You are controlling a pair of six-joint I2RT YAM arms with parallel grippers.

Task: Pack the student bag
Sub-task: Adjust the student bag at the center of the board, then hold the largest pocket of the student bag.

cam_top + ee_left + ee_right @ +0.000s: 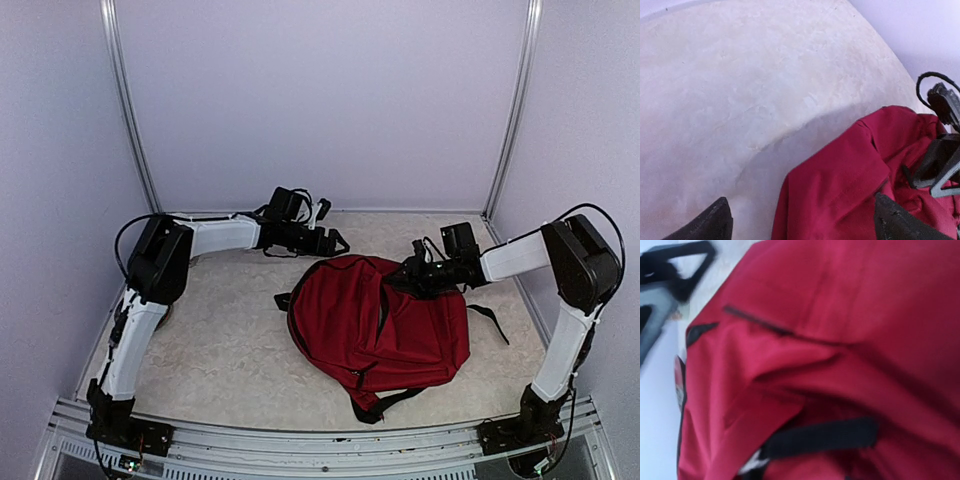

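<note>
I am aiming the right tool, its opening impossible to tell, at the top edge of the dark-red backpack lying on the counter, the wide-open, empty left tool hovering beside to brace.

Student bag lies flat on table, right of centre. One black strap trails off its right side, and another black strap trails off the near edge. Left gripper is just beyond the bag's far-left edge, clear of the fabric, fingers parted. Right gripper is at the bag's far edge, over the fabric. Its contact is not resolvable, nor is how far its fingers are open.
</note>
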